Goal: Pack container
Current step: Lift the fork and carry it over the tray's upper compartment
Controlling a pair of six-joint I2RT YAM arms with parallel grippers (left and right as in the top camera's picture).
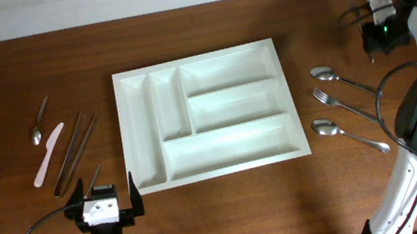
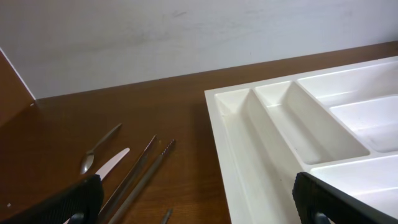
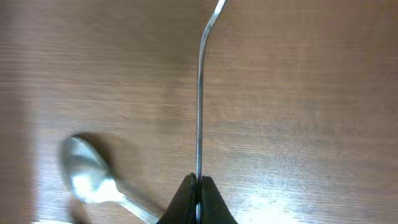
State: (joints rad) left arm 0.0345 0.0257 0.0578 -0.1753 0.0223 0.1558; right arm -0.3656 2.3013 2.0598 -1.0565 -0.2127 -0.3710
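The white five-compartment container (image 1: 141, 136) lies in the middle of the table, all compartments empty; its left side shows in the left wrist view (image 2: 230, 149). My left gripper (image 1: 106, 202) is open and empty near the front edge, just left of the container's front left corner (image 2: 199, 211). My right gripper (image 1: 372, 39) is at the far right, shut on a thin metal utensil handle (image 3: 199, 93) seen edge-on above the wood. I cannot tell what kind of utensil it is.
Left of the container lie a small spoon (image 1: 40, 123), a white plastic knife (image 1: 48, 153), a pair of long metal tweezers (image 1: 75, 151) and a short metal piece (image 1: 94, 177). Right of it lie a spoon (image 1: 323, 73), a fork (image 1: 325, 98) and another spoon (image 1: 325, 125). A spoon bowl (image 3: 84, 174) lies under the right gripper.
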